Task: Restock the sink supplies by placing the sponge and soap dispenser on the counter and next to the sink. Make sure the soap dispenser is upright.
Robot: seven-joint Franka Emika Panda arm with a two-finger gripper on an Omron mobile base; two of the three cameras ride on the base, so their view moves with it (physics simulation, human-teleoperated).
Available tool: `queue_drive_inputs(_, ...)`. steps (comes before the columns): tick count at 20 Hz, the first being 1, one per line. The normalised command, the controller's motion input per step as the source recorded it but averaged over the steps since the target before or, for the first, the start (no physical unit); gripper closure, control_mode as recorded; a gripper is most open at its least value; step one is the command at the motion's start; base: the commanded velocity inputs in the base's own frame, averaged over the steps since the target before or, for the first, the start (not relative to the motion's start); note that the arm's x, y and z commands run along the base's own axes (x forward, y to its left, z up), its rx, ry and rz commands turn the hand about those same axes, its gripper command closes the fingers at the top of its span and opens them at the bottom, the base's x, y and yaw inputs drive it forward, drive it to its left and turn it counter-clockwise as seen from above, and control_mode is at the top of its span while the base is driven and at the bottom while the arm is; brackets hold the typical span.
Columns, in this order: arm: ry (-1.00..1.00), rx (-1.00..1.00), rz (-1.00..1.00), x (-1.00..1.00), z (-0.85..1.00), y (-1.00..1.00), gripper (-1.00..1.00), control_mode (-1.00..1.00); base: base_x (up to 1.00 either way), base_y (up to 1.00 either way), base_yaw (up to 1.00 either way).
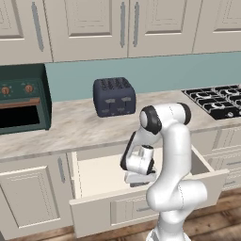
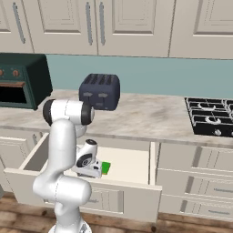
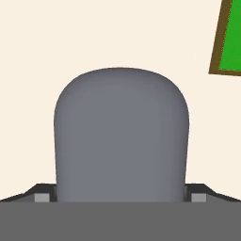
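While claw [image 3: 120, 197] straddles soap dispenser [image 3: 121, 136] | grip unclear | sponge [image 3: 229, 37] cut off by frame edge

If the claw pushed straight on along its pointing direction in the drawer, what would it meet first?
Probably the soap dispenser: its grey rounded body sits dead ahead between the claw tips. The sponge lies off to one side, out of line. Whether the tips already touch is unclear.

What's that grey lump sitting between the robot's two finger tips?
In the hand view, the soap dispenser sits between the gripper finger tips, the sponge lying aside on the drawer floor.
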Motion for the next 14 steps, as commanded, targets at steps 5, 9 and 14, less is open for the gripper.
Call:
queue_drive_inputs(5, 0.01, 0.0, 0.0, -0.03, 0.06, 0.0, 1.0, -1.0, 0.0, 0.0, 0.0)
queue_drive_inputs(9, 0.0, -0.02, 0.01, -0.1, 0.55, 0.0, 1.0, -1.0, 0.0, 0.0, 0.0)
queue_drive_inputs(14, -0.05, -0.02, 0.07, -0.03, 0.98, -0.08, 1.0, -1.0, 0.0, 0.0, 0.0)
